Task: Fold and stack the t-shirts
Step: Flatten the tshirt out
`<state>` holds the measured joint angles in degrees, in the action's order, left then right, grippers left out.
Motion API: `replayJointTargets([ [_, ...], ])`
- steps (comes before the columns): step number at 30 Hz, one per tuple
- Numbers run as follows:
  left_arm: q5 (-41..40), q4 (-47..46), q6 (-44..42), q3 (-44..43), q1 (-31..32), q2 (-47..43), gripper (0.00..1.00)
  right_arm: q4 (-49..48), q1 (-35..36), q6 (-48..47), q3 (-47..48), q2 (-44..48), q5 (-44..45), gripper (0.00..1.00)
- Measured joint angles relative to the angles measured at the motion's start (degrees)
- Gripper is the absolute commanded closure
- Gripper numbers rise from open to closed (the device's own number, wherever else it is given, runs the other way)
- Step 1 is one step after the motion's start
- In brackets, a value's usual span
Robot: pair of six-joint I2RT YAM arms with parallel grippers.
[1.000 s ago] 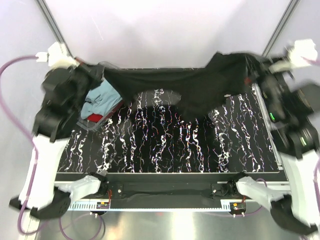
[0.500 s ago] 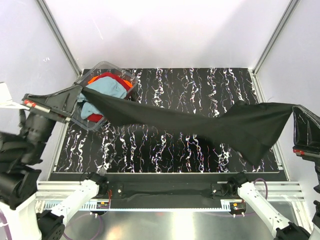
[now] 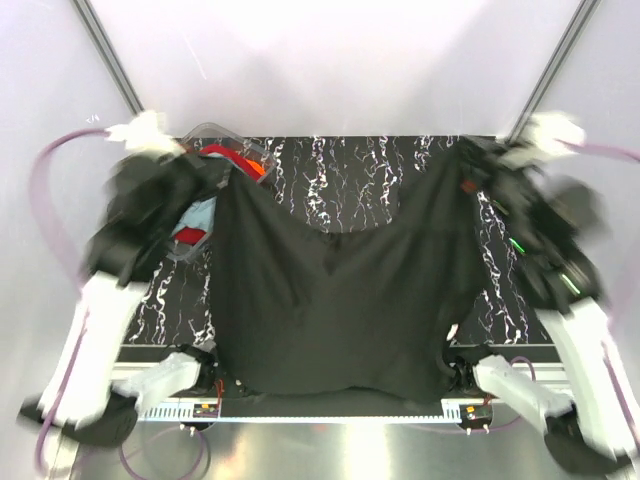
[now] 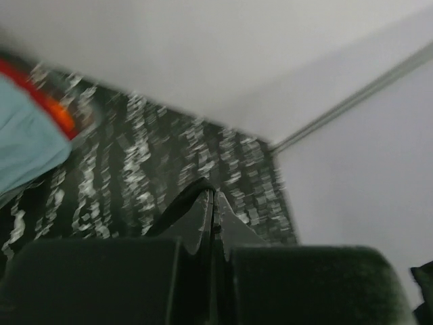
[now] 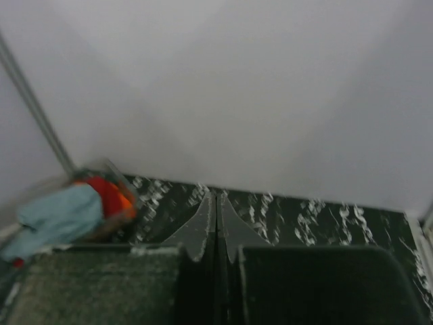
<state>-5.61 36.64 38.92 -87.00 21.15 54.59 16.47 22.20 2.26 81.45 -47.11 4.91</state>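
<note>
We hold the black t-shirt [image 3: 330, 300] spread wide between our two arms; our left gripper [image 3: 217, 180] has its jaws pressed together on one upper corner of the cloth, near the far-left corner of the tabletop [image 3: 340, 170]; our right gripper [image 3: 463, 165] pinches the other upper corner near the far-right corner; the shirt hangs across the middle, its hem past the near edge; the dusty teal-blue t-shirt [image 3: 203, 212] and the red-orange t-shirt [image 3: 238, 160] lie in the clear plastic tub [image 3: 205, 130] at the far-left corner.
</note>
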Motion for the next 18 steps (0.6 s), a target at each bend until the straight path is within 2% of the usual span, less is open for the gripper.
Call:
replayJointTargets([
  [3,-2.64,-2.27,-2.25,3.52,-1.07,9.94,1.00,-3.43,-2.01,-3.39,-4.66,-11.23,2.21,1.00],
  [9,-3.96,-8.22,-5.25,0.76,-4.72,31.30,1.00,-9.70,-11.85,-5.92,-4.81,-33.46,-2.27,1.00],
  [18,-3.63,-15.85,-5.01,-5.03,-6.03,48.33,1.00,-25.40,-14.84,-10.71,0.96,-54.21,-8.44,1.00],
])
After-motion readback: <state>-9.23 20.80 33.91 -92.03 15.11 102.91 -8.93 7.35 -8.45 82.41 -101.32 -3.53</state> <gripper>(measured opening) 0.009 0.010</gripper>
